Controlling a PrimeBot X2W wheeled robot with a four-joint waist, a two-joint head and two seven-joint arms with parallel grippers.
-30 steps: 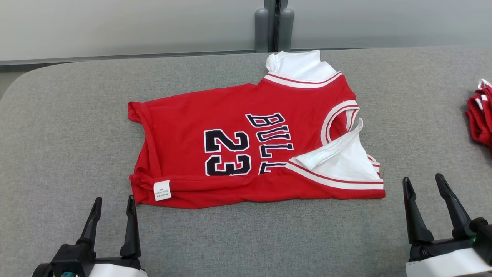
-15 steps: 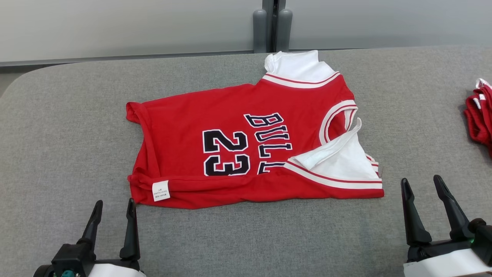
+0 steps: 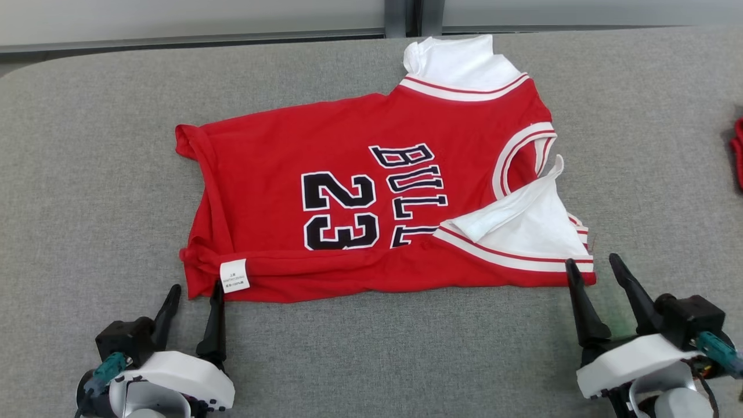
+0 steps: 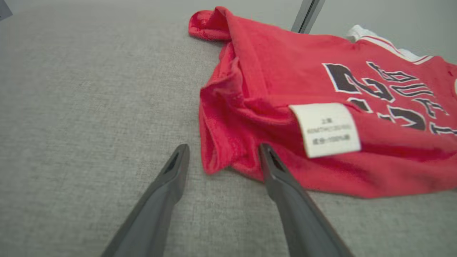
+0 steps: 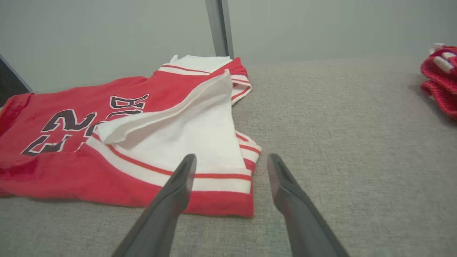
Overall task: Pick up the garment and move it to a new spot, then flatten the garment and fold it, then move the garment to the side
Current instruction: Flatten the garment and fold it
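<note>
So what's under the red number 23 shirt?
The red jersey lies on the grey fabric surface, which shows all around its edges. What is beneath its middle is covered, so I cannot tell whether anything else lies there.

landmark: garment (image 3: pixel 360 191). lies across the middle of the table (image 3: pixel 87 174), hem end left, neck end right. at its near left corner, just beside the label (image 3: pixel 234 275): left gripper (image 3: pixel 197 285), corner just ahead between the fingers. at its near right corner: right gripper (image 3: pixel 592 259), one finger before the cloth, the other off to the right. well right of it, at the table's edge: second garment (image 3: pixel 738 154). behind it: post (image 3: pixel 401 17).
</note>
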